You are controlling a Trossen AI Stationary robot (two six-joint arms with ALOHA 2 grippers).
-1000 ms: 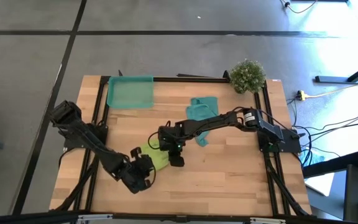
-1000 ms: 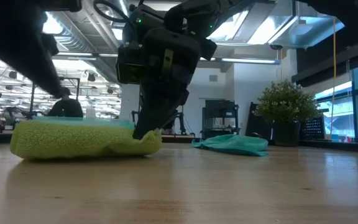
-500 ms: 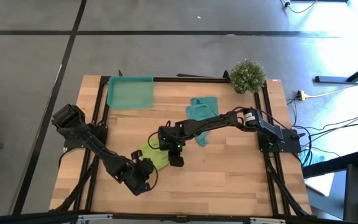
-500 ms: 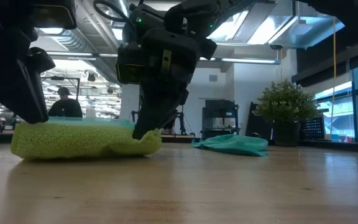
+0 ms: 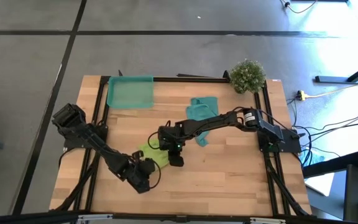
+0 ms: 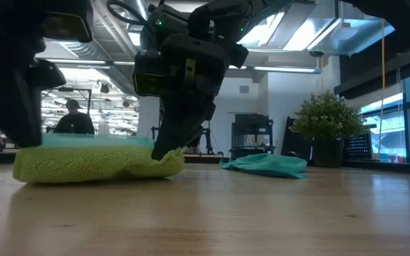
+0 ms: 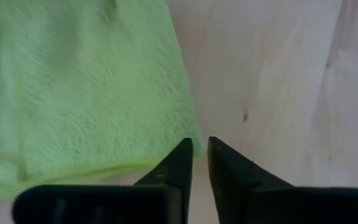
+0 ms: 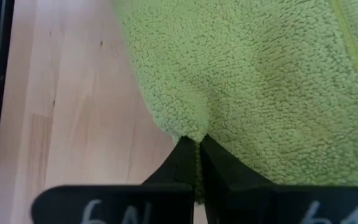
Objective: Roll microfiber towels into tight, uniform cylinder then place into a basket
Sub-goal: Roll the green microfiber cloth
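Your left end effector [image 7: 200, 148] has moved closer to the lime-green towel [image 5: 153, 157] on the tabletop [image 5: 229, 174], nearly clenched, grasping nothing; the right end effector [image 8: 196, 149] stays clenched on its corner.

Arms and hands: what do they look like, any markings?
Both arms are dark, jointed and slim. The right arm has a white band near its base. The right hand has a boxy black housing with a green light and a yellow marking; white characters show on its own camera. The left hand has two tapered black fingers.
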